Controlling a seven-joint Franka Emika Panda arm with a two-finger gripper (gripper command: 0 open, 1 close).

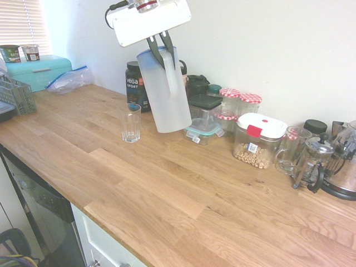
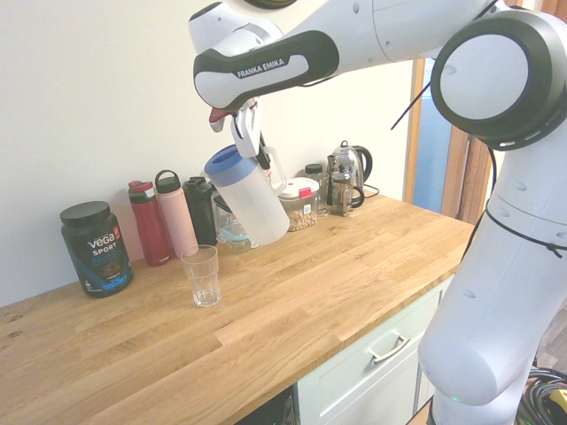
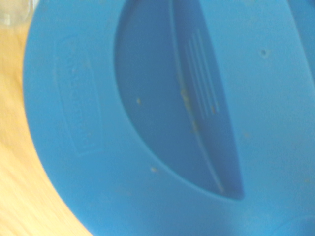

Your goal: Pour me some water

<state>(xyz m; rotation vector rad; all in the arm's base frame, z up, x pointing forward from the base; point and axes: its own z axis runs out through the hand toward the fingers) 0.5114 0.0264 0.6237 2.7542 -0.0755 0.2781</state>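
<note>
1. End effector (image 2: 249, 140) closed on the handle of the jug (image 2: 251, 199), which hangs clear of the worktop (image 2: 292, 292), tilted slightly, with the blue lid (image 2: 227, 164) leaning toward the glass (image 2: 203, 275).
2. Water not distinctly visible through the frosted wall; presumably inside the jug. Wrist view is filled by the lid (image 3: 162, 118), blurred.
3. Progress, as judged: jug picked up and carried near the glass; pouring not yet begun. The glass (image 1: 131, 123) looks empty and stands upright, below and to one side of the jug (image 1: 163, 92), not under its lip.
4. Left to do: bring the spout over the glass, tip further, pour, set the jug down.
5. Room: open worktop toward the front edge around the glass. Along the back wall things crowd: protein tub (image 2: 96, 247), bottles (image 2: 175, 216), storage containers (image 1: 258, 139) (close behind the jug). A swing back toward the wall could clip them.
</note>
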